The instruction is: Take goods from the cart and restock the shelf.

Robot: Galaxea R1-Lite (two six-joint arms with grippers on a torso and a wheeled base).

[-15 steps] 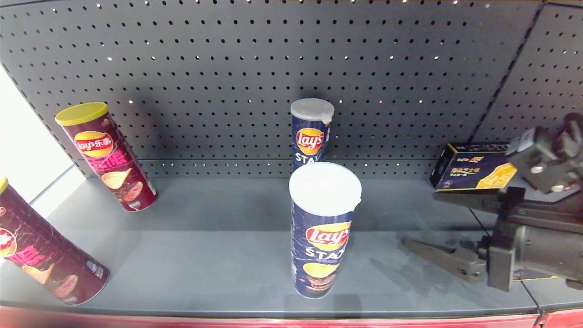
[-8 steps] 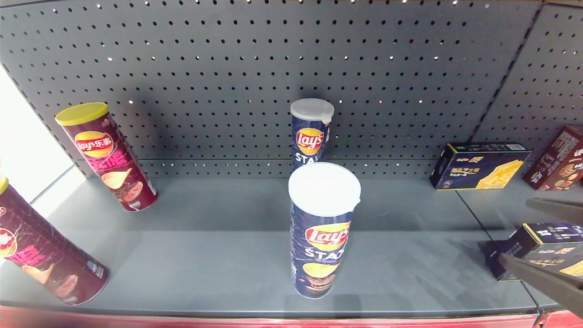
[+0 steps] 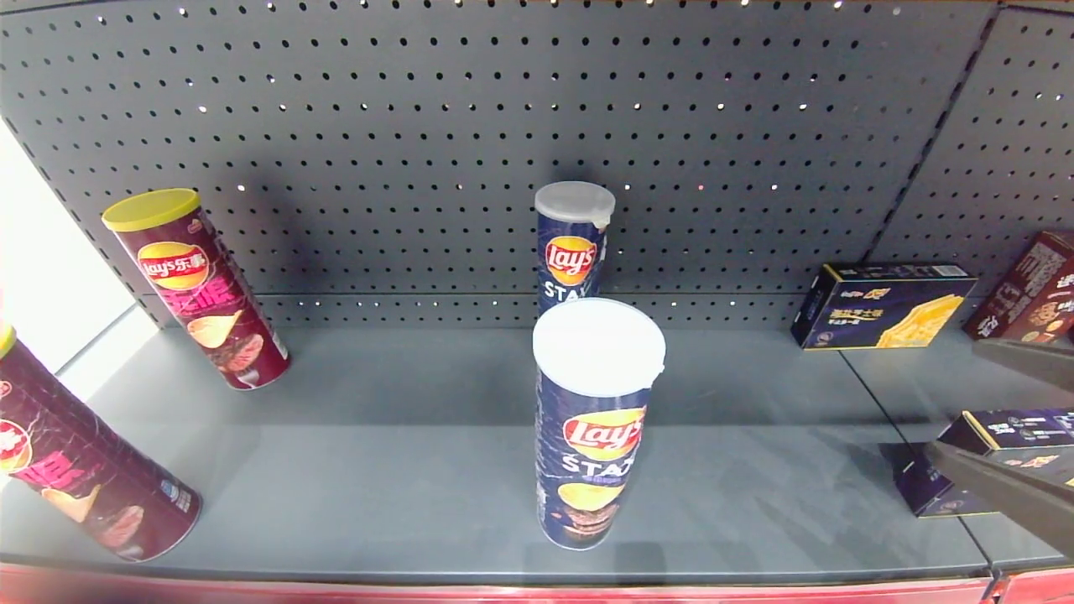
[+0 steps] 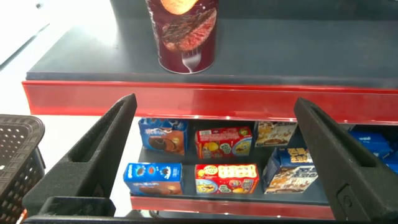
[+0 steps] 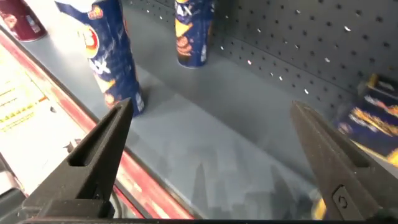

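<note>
1. Shelf (image 3: 403,470): grey deck w/ pegboard back (image 3: 419,126) & red front strip (image 4: 211,118).
2. R gripper (image 3: 952,398): fingers spread wide, nothing btwn them, nothing gripped. It sits over the deck at the shelf's R end.
3. Front blue can (image 3: 597,419): upright near the front edge, well off to the L of the R fingers. In the R wrist view it stands just past one fingertip.
4. Back blue can (image 3: 573,247): upright vs. the pegboard, straight behind the front blue can & apart from it. It's further from the R fingers than that one.
5. Near blue box (image 3: 973,466): flat on the deck, right at the lower R finger, which covers part of it. Touching or not: can't tell.
6. Far blue box (image 3: 881,306): at the back by the pegboard, beyond the R fingertips. Maroon box (image 3: 1036,289) is just beside it, past the upper R finger.
7. Back maroon can (image 3: 197,289) & front maroon can (image 3: 75,470): both at the L end, far from the R fingers.
8. L gripper (image 4: 214,102): fingers wide apart, empty, out in front of the red front strip. The front maroon can's base stands on the deck beyond the gap btwn them.
9. Snack boxes (image 4: 224,158): in rows on a lower level, seen btwn the L fingers.
10. Black mesh basket (image 4: 15,155): outside one L finger, apart from it.
</note>
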